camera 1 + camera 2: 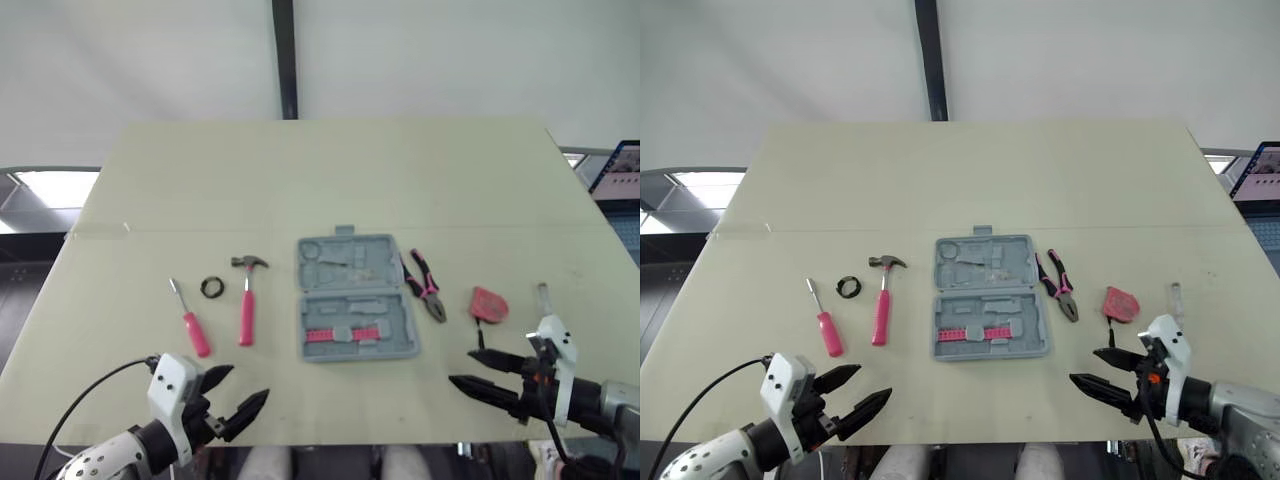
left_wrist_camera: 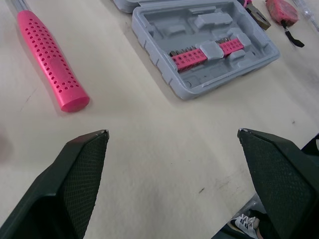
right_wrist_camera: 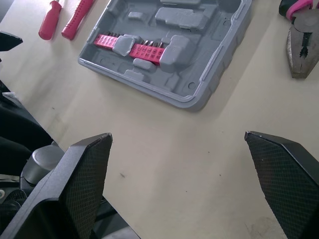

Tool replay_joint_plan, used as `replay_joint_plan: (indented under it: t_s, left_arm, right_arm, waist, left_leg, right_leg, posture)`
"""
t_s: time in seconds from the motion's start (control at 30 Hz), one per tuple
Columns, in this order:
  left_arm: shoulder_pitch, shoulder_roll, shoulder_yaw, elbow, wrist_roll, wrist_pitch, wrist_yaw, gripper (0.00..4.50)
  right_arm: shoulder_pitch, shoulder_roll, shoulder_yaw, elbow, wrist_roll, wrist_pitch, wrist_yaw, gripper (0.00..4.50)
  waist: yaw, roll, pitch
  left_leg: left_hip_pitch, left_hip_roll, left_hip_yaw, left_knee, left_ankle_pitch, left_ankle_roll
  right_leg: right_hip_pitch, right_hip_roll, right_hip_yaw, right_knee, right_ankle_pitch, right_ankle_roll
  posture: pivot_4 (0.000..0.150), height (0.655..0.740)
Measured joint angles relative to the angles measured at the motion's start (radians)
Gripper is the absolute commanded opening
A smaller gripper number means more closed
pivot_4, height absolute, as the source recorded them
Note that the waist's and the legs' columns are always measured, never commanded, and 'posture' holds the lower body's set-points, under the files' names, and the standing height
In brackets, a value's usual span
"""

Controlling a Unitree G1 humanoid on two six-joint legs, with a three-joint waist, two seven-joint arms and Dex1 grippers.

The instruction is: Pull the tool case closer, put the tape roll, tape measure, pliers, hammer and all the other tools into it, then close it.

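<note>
An open grey tool case (image 1: 355, 297) lies mid-table with a pink bit strip (image 1: 345, 333) in its near half. Left of it lie a pink-handled hammer (image 1: 247, 300), a black tape roll (image 1: 211, 287) and a pink screwdriver (image 1: 190, 321). To the case's right are pink-and-black pliers (image 1: 424, 284), a red tape measure (image 1: 489, 304) and a small clear-handled tool (image 1: 543, 296). My left gripper (image 1: 235, 394) is open at the table's near edge, in front of the hammer. Open too, my right gripper (image 1: 470, 369) hovers at the near edge, in front of the tape measure.
The beige table (image 1: 330, 180) stretches far behind the tools. A dark post (image 1: 286, 60) stands behind the table's far edge. A screen (image 1: 615, 170) shows at the far right.
</note>
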Motion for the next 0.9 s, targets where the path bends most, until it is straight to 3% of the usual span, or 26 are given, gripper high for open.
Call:
replay_joint_plan:
  t_s: [0.63,0.73,0.83,0.9]
  left_arm:
    - [-0.105,-0.001,-0.017,0.005,-0.01,0.019,0.032,4.44]
    - [-0.105,-0.002,-0.017,0.004,-0.013,0.021,0.033,4.5]
    - [-0.117,0.002,-0.017,0.006,-0.012,0.021,0.032,3.59]
    - [-0.156,0.008,-0.017,0.012,-0.013,0.028,0.032,2.61]
  right_arm:
    - [-0.037,0.012,0.001,0.001,-0.029,0.049,-0.071,4.5]
    - [-0.039,0.012,0.004,0.006,-0.031,0.045,-0.069,3.65]
    - [-0.049,0.012,0.013,0.015,-0.046,0.03,-0.066,2.19]
    - [-0.077,0.012,0.037,0.02,-0.056,0.019,-0.066,1.17]
  waist:
    - [-0.002,0.0,0.0]
    - [-0.001,0.0,0.0]
    - [-0.001,0.0,0.0]
    - [-0.002,0.0,0.0]
  left_leg:
    - [0.001,0.0,0.0,0.0,0.0,0.0]
    - [0.001,0.0,0.0,0.0,0.0,0.0]
    - [0.001,0.0,0.0,0.0,0.0,0.0]
    - [0.001,0.0,0.0,0.0,0.0,0.0]
  right_leg:
    - [0.001,0.0,0.0,0.001,0.0,0.0]
    - [0.001,0.0,0.0,0.001,0.0,0.0]
    - [0.001,0.0,0.0,0.001,0.0,0.0]
    - [0.001,0.0,0.0,0.001,0.0,0.0]
  posture:
    - [0.15,0.736]
    - [0.15,0.736]
    - [0.15,0.736]
    - [0.15,0.736]
